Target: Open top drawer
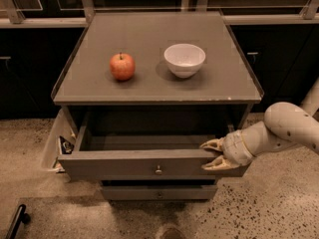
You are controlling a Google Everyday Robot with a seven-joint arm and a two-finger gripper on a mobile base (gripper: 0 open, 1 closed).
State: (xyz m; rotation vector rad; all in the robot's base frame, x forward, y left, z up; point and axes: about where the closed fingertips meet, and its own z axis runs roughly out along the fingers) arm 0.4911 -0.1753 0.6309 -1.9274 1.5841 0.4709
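Observation:
The top drawer (134, 166) is a wide grey drawer with a small round metal knob (158, 171) at its centre. It stands pulled out from under the grey cabinet top (219, 78), and its grey box interior shows and looks empty. My gripper (213, 154) comes in from the right on a white arm. Its two tan fingers (212, 144) stand apart, one above and one below the top edge of the drawer's front panel at its right end.
A red apple (122, 66) and a white bowl (184, 59) sit on the cabinet top. A narrower grey drawer front (158, 193) lies below the open drawer. A white side panel with small items (59, 146) is at the left. A black handle (16, 221) lies on the speckled floor.

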